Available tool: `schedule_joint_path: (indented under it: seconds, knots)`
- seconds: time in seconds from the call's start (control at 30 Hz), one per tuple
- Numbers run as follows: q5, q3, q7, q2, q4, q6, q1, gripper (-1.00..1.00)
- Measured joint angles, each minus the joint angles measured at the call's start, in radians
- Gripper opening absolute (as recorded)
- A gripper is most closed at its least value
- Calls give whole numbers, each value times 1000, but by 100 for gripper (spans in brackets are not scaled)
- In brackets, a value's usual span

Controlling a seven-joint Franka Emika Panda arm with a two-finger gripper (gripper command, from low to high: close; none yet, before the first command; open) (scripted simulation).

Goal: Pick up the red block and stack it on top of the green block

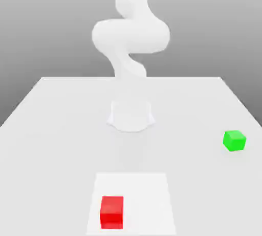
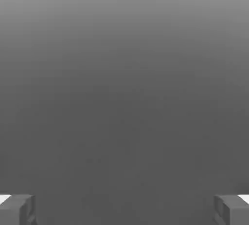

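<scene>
Well apart from my pincer (image 2: 124, 210), 2 cubes on the table (image 1: 66, 153): red block (image 1: 112, 212) on a white patch (image 1: 146, 194), green block (image 1: 234, 141) likewise distant. Pincer released, its 2 fingers spread, nothing between.

Red block (image 1: 112, 212) on pale square (image 1: 146, 194), green block (image 1: 234, 141) well apart

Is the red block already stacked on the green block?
No, the red block sits on the white patch, well apart from the green block.
</scene>
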State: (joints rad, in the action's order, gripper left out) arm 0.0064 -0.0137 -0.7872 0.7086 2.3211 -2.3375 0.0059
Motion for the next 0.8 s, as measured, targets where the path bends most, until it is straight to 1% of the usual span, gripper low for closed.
schedule_joint_path:
  seconds: [0.5,0.8]
  knots:
    - [42,-59,80,-550,127,-225,13,0]
    - [36,-72,104,-875,197,-365,-4,0]
